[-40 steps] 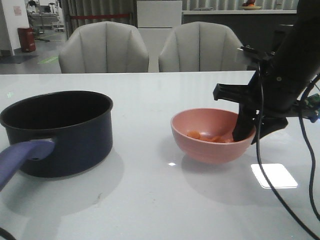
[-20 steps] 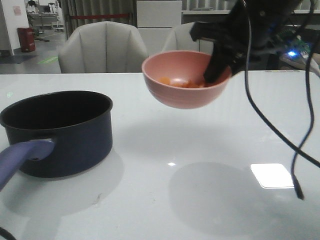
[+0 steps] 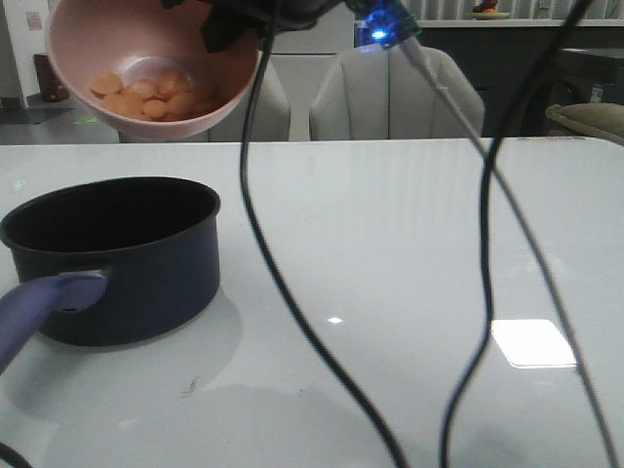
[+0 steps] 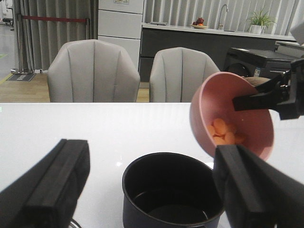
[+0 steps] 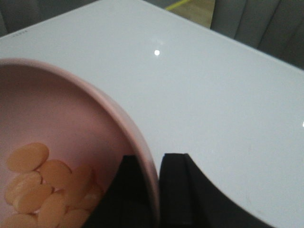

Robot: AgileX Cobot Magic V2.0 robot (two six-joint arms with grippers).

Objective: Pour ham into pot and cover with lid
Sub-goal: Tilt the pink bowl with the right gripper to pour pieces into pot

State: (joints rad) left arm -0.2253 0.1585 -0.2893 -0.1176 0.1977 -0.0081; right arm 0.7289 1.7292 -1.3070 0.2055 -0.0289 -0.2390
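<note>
Since the earlier frames, pink bowl (image 3: pixel 154 68) has gone from resting on the worktop's right half to hanging high over the left side, above the pot (image 3: pixel 117 255) and tipped toward the camera. Ham (image 3: pixel 146 95) slices remain inside, heaped against the lower wall; none has spilled yet. Tilt looks like the start of the pour, with the bowl's mouth turning down toward the pot's opening.

Right gripper (image 5: pixel 152 190) pinches the bowl's rim, one finger inside and one outside: a rim hold lets the wrist roll the bowl without blocking the slices.

Pot stands near the left edge of the white table (image 3: pixel 409 244), long purple-blue handle (image 3: pixel 44 307) pointing toward the front-left corner; interior dark, apparently empty.

Left gripper (image 4: pixel 142 190) hovers on the near side of the pot, jaws spread wide, holding nothing.

Lid not visible in any view. Grey chairs (image 3: pixel 390 93) stand beyond the far edge.
</note>
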